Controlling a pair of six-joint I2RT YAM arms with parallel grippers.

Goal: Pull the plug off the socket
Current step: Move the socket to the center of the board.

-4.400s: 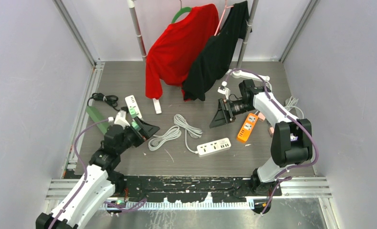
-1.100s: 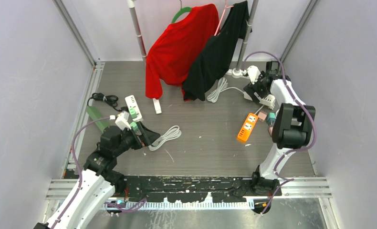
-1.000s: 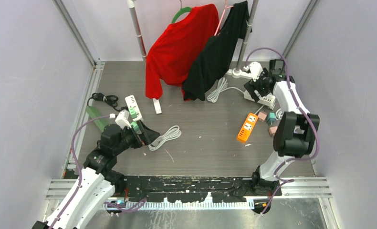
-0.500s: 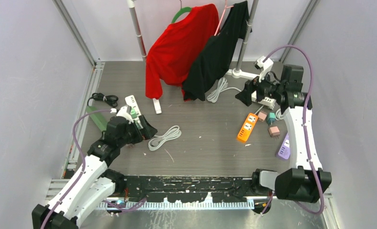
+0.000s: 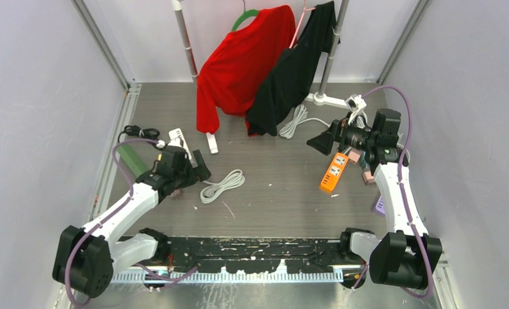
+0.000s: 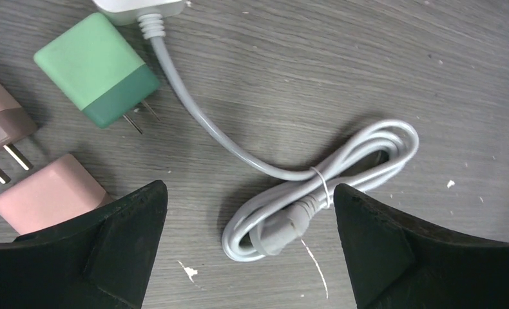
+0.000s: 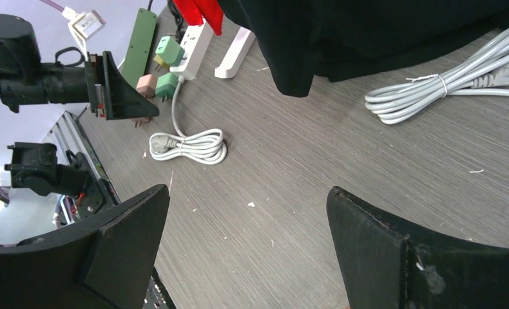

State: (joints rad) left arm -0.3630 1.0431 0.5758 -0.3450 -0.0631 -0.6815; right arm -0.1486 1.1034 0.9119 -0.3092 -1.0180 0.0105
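White shells and black joints on left arm point(image 5: 133, 203) and right arm point(image 5: 400, 193), purple cable point(image 5: 401, 97) looping along each; left pincer point(image 6: 249, 190) and right pincer point(image 7: 247, 193) have black wedge fingers point(image 6: 104, 257).

Grey table point(image 5: 278, 199) carries coiled cable point(image 5: 223, 185), orange power strip point(image 5: 334, 172).

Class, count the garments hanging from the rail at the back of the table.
2: a red long-sleeved top on the left and a black top just right of it. None appears hidden.
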